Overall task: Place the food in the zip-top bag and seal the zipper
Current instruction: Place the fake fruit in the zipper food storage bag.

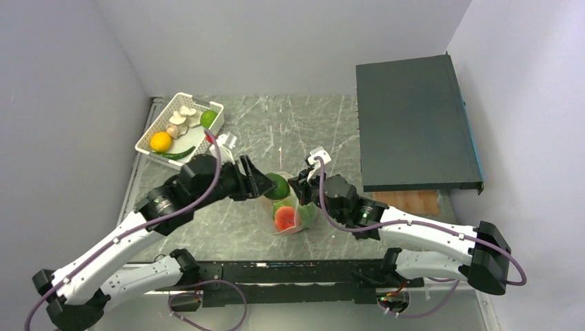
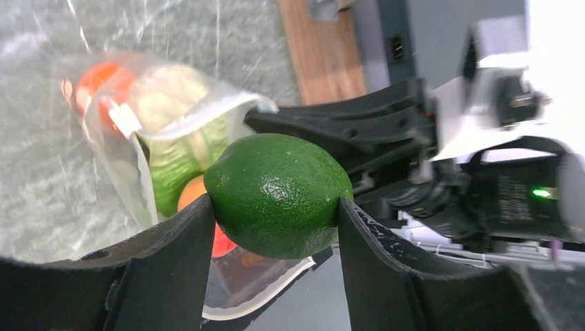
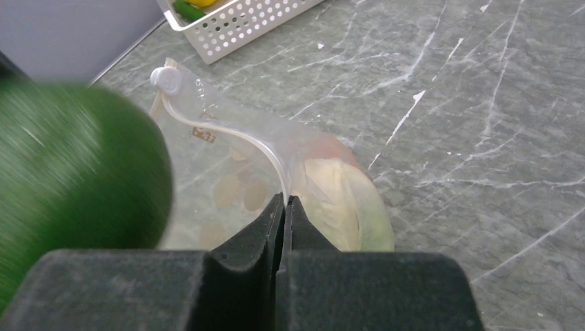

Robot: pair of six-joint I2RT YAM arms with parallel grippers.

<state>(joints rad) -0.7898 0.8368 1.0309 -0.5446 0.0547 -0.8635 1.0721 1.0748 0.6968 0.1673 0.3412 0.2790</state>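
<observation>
The clear zip-top bag (image 1: pixel 290 219) lies mid-table with its mouth open. Inside it are leafy lettuce (image 2: pixel 172 162) and a red-orange fruit (image 1: pixel 284 218). My left gripper (image 1: pixel 270 183) is shut on a round green fruit (image 2: pixel 279 195) and holds it right at the bag's mouth. My right gripper (image 3: pixel 283 201) is shut on the bag's rim, pinching the whitish zipper strip (image 3: pixel 227 134) and holding the mouth up. The green fruit shows blurred at the left of the right wrist view (image 3: pixel 76 172). More food sits in the basket: yellow-orange citrus (image 1: pixel 161 141), pale mushrooms (image 1: pixel 181 117), another green fruit (image 1: pixel 207 118), a dark green long vegetable (image 1: pixel 178 154).
The white slotted basket (image 1: pixel 153 127) stands at the back left by the wall. A dark flat box (image 1: pixel 414 124) fills the back right, with a wooden board (image 1: pixel 412 201) under its near edge. Grey marble table (image 1: pixel 290 131) lies between.
</observation>
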